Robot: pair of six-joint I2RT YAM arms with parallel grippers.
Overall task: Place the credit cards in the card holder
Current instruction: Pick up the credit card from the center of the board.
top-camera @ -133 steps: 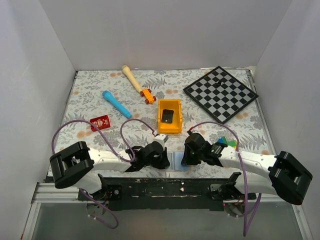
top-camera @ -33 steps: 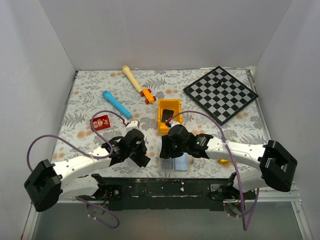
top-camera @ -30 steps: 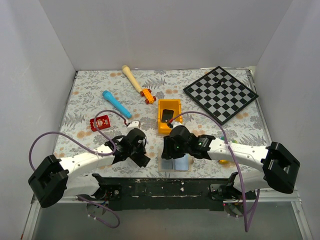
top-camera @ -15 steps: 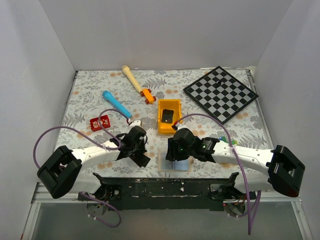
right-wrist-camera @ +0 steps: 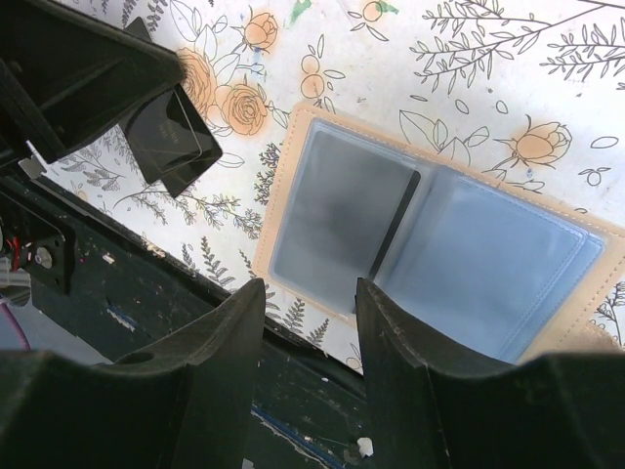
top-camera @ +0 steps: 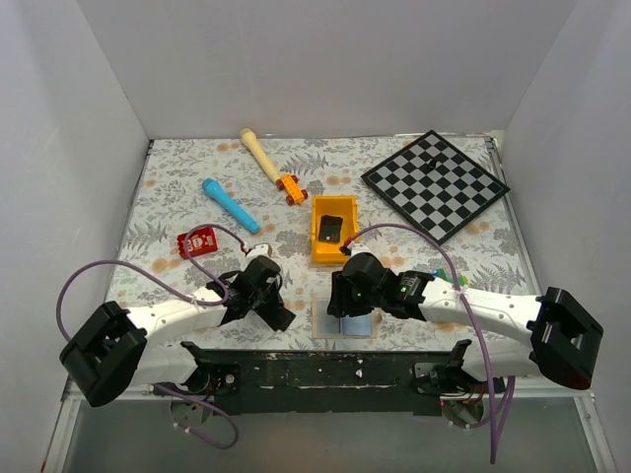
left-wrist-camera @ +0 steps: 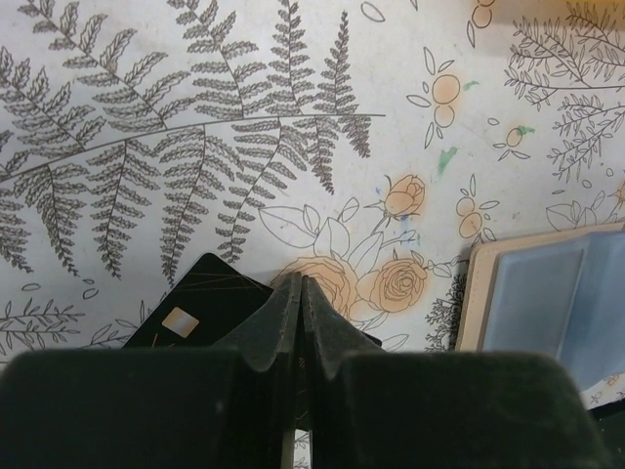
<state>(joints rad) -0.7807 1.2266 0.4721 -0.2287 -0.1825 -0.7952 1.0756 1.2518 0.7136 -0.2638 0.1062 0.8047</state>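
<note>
Left gripper (left-wrist-camera: 300,283): jaws pressed together, tips over the corner of a flat-lying black card (left-wrist-camera: 195,305); cannot tell if it is pinched. Card holder (left-wrist-camera: 547,293) just right of it, open, blue pockets up. Right gripper (right-wrist-camera: 308,293) parted above the holder. Beyond it: yellow bin (top-camera: 317,254) holding a black object (top-camera: 330,229). Red card (top-camera: 197,239) well out past the left gripper. A second ago the left jaws stood slightly apart.

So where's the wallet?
In the top view, the card holder lies open at the table's near edge, under the right gripper, near the yellow bin.
</note>
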